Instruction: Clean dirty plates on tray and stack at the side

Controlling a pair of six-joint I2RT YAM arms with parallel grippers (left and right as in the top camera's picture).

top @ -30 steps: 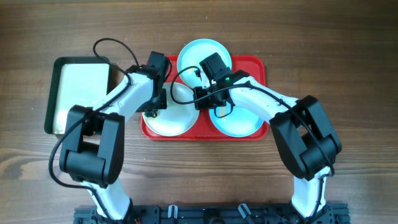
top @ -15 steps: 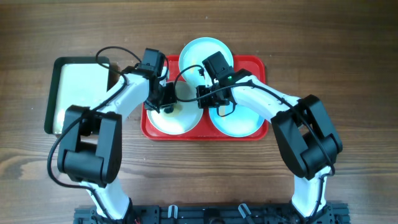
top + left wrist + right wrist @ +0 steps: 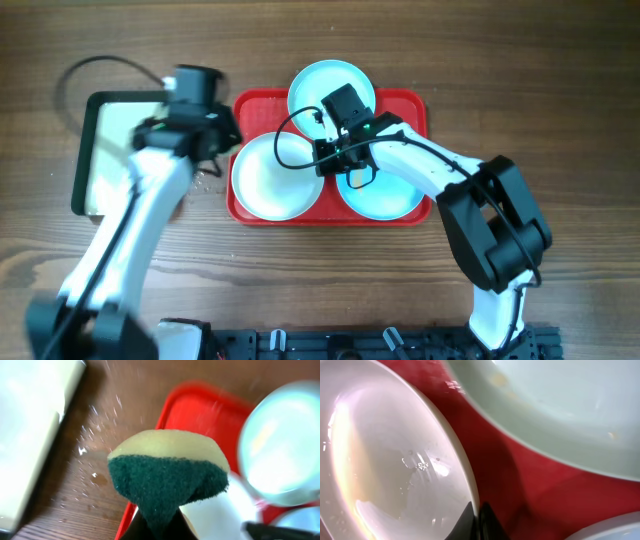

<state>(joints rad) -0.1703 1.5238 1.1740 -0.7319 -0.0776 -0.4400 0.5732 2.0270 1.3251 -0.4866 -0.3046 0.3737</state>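
The red tray [image 3: 405, 104] holds a white plate [image 3: 270, 180] at its left, a pale turquoise plate [image 3: 315, 85] at the back and another [image 3: 385, 200] at the right. My right gripper [image 3: 322, 160] is shut on the white plate's right rim [image 3: 467, 485]; the back turquoise plate [image 3: 560, 405] fills the upper right of the right wrist view. My left gripper [image 3: 200, 140] is shut on a yellow and green sponge [image 3: 167, 472] and is above the table between the pan and the tray's left edge [image 3: 162, 420].
A dark-rimmed cream pan [image 3: 120, 150] stands left of the tray, with its corner in the left wrist view [image 3: 30, 425]. Water drops [image 3: 92, 435] lie on the wood between the pan and the tray.
My left gripper has lifted off the white plate and swung left with the sponge, towards the pan. My right gripper has kept its hold on the plate's rim.
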